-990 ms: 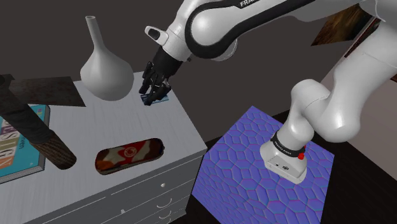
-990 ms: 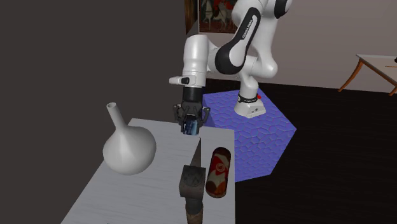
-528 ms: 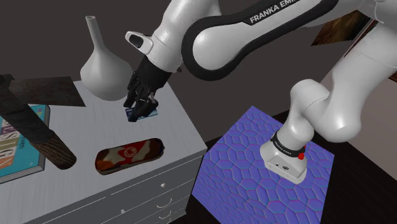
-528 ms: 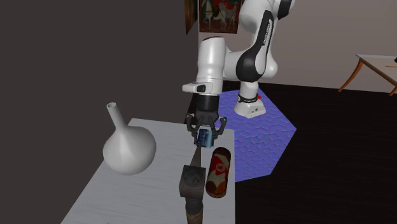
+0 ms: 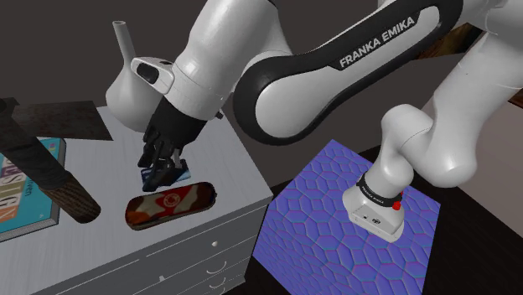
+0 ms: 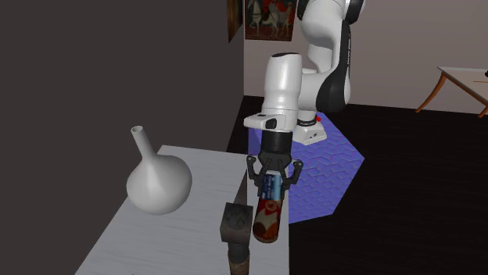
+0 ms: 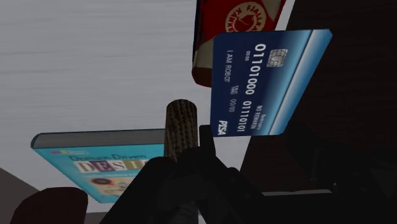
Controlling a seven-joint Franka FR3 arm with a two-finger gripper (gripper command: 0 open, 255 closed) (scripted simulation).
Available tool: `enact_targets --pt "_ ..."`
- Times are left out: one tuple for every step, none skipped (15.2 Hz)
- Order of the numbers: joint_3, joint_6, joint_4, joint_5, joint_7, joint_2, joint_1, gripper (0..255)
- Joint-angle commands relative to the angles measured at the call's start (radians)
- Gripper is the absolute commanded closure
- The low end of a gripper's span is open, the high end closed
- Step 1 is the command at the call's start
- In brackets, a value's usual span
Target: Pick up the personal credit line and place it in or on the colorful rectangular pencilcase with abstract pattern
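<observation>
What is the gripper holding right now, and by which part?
The gripper holds the blue credit card, apparently by the end nearest the hand. The exact contact spot is hidden in shadow.

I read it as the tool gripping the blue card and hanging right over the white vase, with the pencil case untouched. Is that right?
Not quite. The tool does grip the blue card, but it hangs over one end of the red patterned pencil case, not over the white vase, which stands further back on the dresser. The shoulder view shows this.
</observation>
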Motion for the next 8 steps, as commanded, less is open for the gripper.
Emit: enact_targets --pt "0.004 0.023 -0.007 0.008 -0.003 0.015 0.004 255" --pt "0.005 0.035 -0.012 0.016 -0.012 0.022 0.005 255" --pt "0.006 0.047 -0.017 0.025 -0.021 0.029 0.005 255" --pt "0.007 0.059 -0.022 0.035 -0.030 0.036 0.006 255" --pt "0.008 0.071 -0.027 0.045 -0.039 0.044 0.006 255" --pt "0.010 0.082 -0.032 0.055 -0.049 0.052 0.006 255" --pt "0.012 0.094 -0.036 0.066 -0.060 0.059 0.007 255" --pt "0.014 0.106 -0.040 0.077 -0.071 0.068 0.006 255"
